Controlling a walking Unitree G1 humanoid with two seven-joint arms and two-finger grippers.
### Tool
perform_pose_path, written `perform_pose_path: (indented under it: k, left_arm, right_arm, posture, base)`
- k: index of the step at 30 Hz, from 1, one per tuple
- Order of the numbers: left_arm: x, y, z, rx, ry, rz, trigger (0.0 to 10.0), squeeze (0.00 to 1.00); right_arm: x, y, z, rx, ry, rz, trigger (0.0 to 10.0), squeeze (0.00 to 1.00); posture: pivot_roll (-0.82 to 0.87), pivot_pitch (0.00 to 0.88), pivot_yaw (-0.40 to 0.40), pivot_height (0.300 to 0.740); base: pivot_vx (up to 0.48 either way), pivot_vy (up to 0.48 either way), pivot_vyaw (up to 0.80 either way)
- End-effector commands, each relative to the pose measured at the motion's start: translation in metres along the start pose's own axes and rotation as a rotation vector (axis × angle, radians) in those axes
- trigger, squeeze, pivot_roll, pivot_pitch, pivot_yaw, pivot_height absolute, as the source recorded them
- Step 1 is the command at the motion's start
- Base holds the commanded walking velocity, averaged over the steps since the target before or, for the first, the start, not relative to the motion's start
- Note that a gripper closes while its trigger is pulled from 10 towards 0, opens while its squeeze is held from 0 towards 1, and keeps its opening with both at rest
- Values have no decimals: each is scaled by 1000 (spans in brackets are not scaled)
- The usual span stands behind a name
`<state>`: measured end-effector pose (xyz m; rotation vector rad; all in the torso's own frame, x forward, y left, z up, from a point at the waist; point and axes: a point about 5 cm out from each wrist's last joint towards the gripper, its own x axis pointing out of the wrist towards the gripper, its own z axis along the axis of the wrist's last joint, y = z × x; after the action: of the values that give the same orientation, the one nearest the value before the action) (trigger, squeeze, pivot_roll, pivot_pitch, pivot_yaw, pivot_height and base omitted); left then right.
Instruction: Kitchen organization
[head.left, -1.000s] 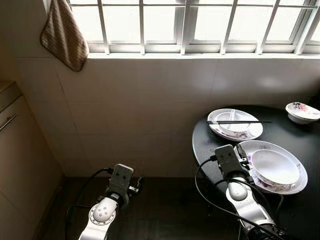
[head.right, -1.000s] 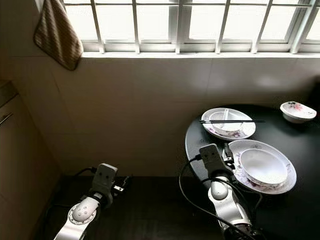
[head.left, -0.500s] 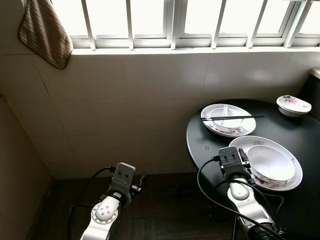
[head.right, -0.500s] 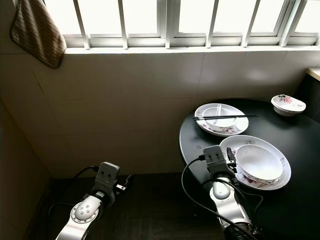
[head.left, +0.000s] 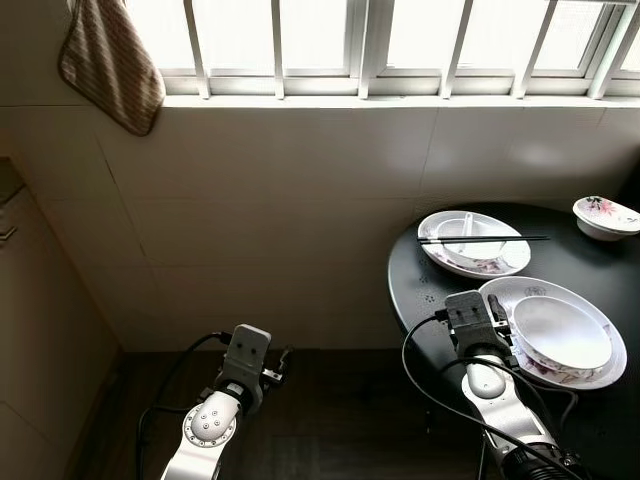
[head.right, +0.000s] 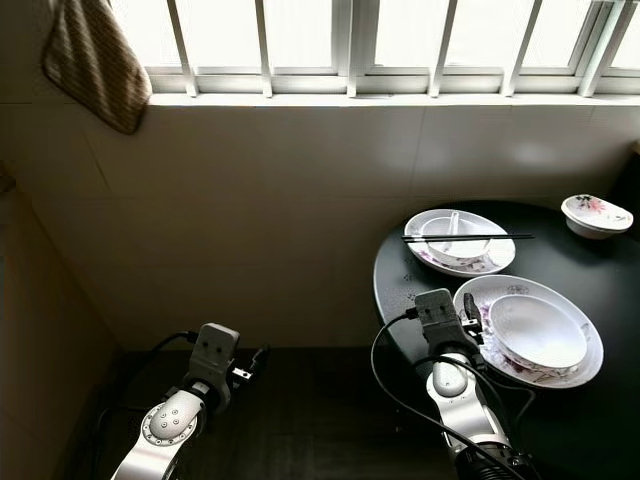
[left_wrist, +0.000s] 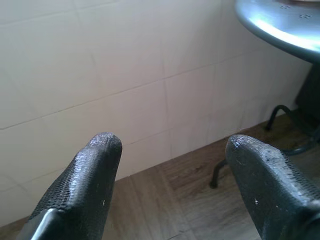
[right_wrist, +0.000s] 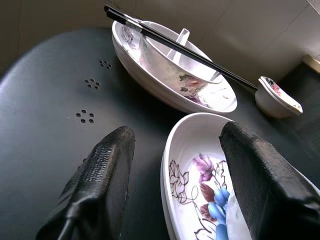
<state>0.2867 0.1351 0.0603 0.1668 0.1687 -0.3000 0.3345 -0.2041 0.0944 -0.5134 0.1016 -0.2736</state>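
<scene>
A round black table (head.left: 420, 280) stands at the right. On its near side, a flowered white plate (head.left: 530, 292) carries a white bowl (head.left: 560, 335). My right gripper (right_wrist: 177, 131) is open, its fingers (right_wrist: 107, 170) straddling that plate's left rim (right_wrist: 172, 165) low over the tabletop. Further back, a second plate (head.left: 500, 268) holds a bowl with a spoon, and black chopsticks (head.left: 485, 239) lie across it. A small flowered bowl (head.left: 605, 217) sits at the far right. My left gripper (left_wrist: 172, 142) hangs open and empty above the floor, facing the tiled wall.
A striped towel (head.left: 110, 60) hangs at the upper left beside the barred window (head.left: 400, 40). A beige cabinet (head.left: 40, 330) stands along the left. Dark wood floor (head.left: 330, 420) lies between my arms. The table's metal leg (left_wrist: 220, 175) reaches down to the floor.
The whole picture has swung with the camera. The right gripper stays at the near plate's rim and the left arm hangs as before.
</scene>
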Motion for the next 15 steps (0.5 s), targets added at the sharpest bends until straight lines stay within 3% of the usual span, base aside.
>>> perform_pose_path:
  k: [1, 6, 9, 15]
  left_arm:
    - [0, 0, -1, -6, 1, -2, 10000, 0]
    - [0, 0, 0, -7, -1, -1, 10000, 0]
    - [0, 1, 0, -8, -1, -1, 10000, 0]
    - [0, 1, 0, -9, -2, -1, 10000, 0]
  right_arm:
    - [1, -3, 1, -5, 0, -25, 10000, 0]
    - [4, -11, -2, 31, 30, -73, 10000, 0]
    - [4, -13, -4, 108, 51, -89, 10000, 0]
    - [4, -10, 1, 106, 18, -70, 10000, 0]
  posture:
    - [17, 0, -10, 740]
    - [16, 0, -10, 740]
    - [15, 0, -10, 740]
    - [15, 0, -10, 740]
  base:
    - [0, 0, 0]
    - [0, 0, 0]
    - [0, 0, -800]
    - [0, 0, -800]
